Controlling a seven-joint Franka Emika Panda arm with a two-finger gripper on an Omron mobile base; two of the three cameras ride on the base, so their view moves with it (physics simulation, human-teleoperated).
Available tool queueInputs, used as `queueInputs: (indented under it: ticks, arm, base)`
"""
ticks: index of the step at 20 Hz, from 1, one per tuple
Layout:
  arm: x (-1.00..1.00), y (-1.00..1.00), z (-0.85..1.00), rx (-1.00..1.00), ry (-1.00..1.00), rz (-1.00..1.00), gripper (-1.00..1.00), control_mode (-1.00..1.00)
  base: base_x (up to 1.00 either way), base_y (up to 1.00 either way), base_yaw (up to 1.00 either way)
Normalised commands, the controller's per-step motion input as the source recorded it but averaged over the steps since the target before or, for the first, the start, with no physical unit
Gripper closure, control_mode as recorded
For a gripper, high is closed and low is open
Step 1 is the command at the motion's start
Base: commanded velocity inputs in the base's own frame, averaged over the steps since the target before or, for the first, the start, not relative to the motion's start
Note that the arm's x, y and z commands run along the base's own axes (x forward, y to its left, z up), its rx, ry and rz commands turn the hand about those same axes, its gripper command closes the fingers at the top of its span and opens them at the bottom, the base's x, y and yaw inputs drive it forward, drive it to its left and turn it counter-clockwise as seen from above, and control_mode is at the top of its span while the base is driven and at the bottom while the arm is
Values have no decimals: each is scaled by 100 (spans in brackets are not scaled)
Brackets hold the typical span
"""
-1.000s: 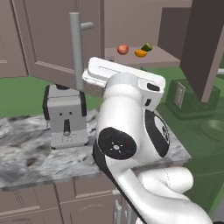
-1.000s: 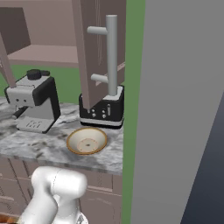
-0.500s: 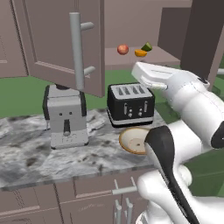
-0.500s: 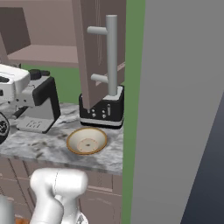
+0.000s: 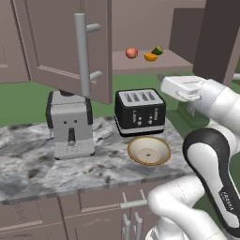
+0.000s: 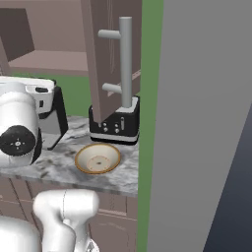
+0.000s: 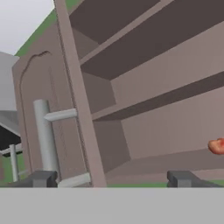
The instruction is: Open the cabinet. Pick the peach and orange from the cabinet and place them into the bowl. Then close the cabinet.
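Observation:
The cabinet (image 5: 140,28) stands open, its left door (image 5: 65,47) swung out with its long grey handle (image 5: 82,54). On its lower shelf lie the peach (image 5: 131,53) and, to its right, the orange (image 5: 150,57). The bowl (image 5: 148,150) sits empty on the counter in front of the black toaster (image 5: 139,111); it shows again as the bowl (image 6: 98,158). My white hand (image 5: 183,88) hovers right of the toaster, below the shelf. My gripper (image 7: 113,179) is open and holds nothing. It faces the cabinet's inside, with the peach (image 7: 217,146) at the right edge.
A dark green fruit (image 5: 157,49) lies just behind the orange. A grey coffee machine (image 5: 70,124) stands left of the toaster under the open left door. The open right door (image 6: 206,123) looms close on the right. The left door's handle (image 7: 43,140) is near my left fingertip.
My arm has swung to the right, uncovering the toaster and bowl, and the hand now hangs right of the toaster. The gripper stays open. The fruits have not moved.

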Motion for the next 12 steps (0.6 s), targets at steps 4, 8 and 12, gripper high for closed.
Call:
queueInputs:
  ticks: [4, 8, 12]
  arm:
    - [19, 1, 0, 0, 2, 0, -100, -100]
    - [47, 0, 0, 0, 5, 0, -100, -100]
    - [62, 0, 0, 0, 10, 1, -100, -100]
  base:
    - [0, 0, 0]
    - [0, 0, 0]
    - [0, 0, 0]
